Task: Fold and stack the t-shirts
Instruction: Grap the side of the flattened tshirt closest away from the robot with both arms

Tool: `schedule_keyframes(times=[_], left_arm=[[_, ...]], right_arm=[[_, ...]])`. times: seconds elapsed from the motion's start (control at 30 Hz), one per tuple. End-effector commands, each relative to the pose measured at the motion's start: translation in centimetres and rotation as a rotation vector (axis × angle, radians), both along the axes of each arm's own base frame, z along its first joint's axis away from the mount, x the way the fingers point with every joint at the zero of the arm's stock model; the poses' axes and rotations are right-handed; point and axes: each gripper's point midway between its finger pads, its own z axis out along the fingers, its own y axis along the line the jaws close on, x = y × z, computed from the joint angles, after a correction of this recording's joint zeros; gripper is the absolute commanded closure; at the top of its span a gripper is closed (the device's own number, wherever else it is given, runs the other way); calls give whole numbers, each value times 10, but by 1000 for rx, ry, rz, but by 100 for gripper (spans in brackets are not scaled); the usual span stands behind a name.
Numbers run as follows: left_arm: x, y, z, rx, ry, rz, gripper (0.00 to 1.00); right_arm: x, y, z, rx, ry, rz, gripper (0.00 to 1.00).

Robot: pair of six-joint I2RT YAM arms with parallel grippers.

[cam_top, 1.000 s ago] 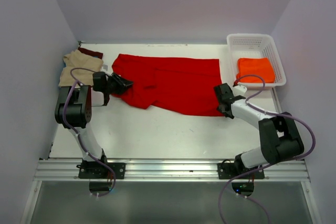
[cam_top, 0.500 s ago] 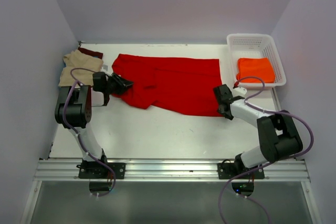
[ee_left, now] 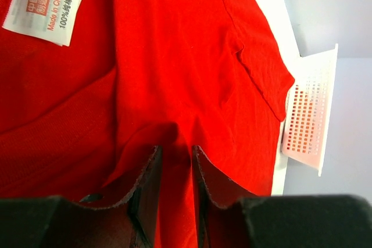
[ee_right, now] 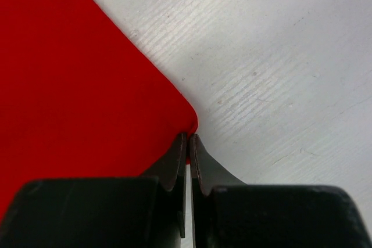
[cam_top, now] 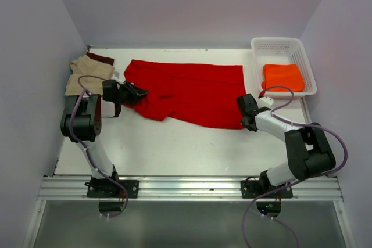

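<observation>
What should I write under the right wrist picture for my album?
Right hand pinches the very corner of the red t-shirt on the white table.

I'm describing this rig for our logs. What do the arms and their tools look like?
Both the left arm and right arm have black joint housings, white links and a purple cable. The left tool and right tool each end in two dark, flat, tapered fingers.

Plain red t-shirt, neck label white with red print; tan tee, maroon tee, orange tee; white basket.
</observation>
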Motion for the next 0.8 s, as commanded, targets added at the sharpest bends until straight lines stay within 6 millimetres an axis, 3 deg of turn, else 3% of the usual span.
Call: schedule_keyframes(times=[0.0, 0.2, 0.3, 0.37, 0.4, 0.43, 0.5, 0.53, 0.57, 0.6, 0.63, 0.67, 0.7, 0.73, 0.77], left_arm=[[11, 4, 17, -15, -69, -9, 70], [26, -2, 63, -73, -234, -52, 69], [18, -6, 94, -109, -334, -82, 66], [7, -1, 94, -79, -334, -53, 64], [3, 5, 107, -36, -339, -21, 63], [-12, 11, 72, 7, -139, 11, 62], [-19, 37, 71, 206, -65, 89, 61], [-44, 43, 49, 253, 57, 102, 61], [-53, 55, 44, 318, 80, 146, 60], [-63, 60, 58, 342, 53, 175, 59], [-82, 62, 44, 354, 96, 184, 57], [-89, 66, 46, 366, 92, 211, 55], [-95, 66, 59, 366, 49, 228, 53], [-111, 67, 45, 371, 97, 234, 49], [-114, 71, 44, 377, 95, 260, 44]], right_arm=[[-17, -3, -8, 1, 56, 12, 100], [-13, 0, -2, 15, 29, 36, 100], [-12, 1, -4, 14, 33, 43, 100], [-13, 0, -7, 7, 45, 49, 100], [-13, 0, -5, 4, 45, 54, 100], [-12, 0, -5, 2, 45, 57, 100], [-10, -1, -1, -4, 36, 58, 100], [-8, -1, 0, -5, 30, 60, 100], [-7, 1, 2, 2, 23, 63, 100], [-3, 3, 4, 7, 12, 67, 100], [-2, 4, 4, 10, 12, 72, 100], [-1, 5, 4, 12, 12, 74, 100], [1, 5, 4, 11, 16, 78, 100], [2, 6, 4, 13, 16, 82, 100], [3, 6, 4, 14, 18, 83, 100]])
